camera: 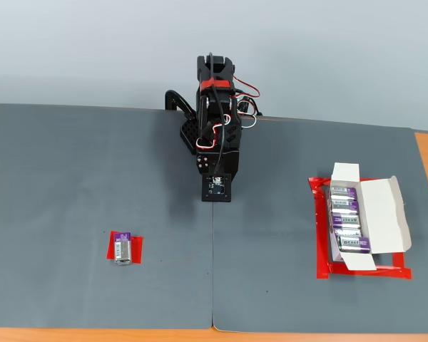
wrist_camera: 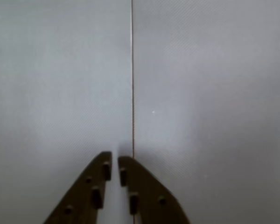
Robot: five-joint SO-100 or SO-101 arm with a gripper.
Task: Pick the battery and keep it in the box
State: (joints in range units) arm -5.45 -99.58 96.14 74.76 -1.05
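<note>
At counter centre, claw (wrist_camera: pixel 115 163) pressed nearly together, empty, aimed down at the mat seam. Battery (camera: pixel 123 249) lies on a red tape marker, low left in fixed view. Box (camera: pixel 379 214), flaps open inside the red tape frame at right, already holds batteries.

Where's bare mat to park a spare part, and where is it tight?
Free: the grey mat left of the arm and above the battery; also the stretch between battery and box. Crowded: the box in its red tape frame, already holding batteries.
</note>
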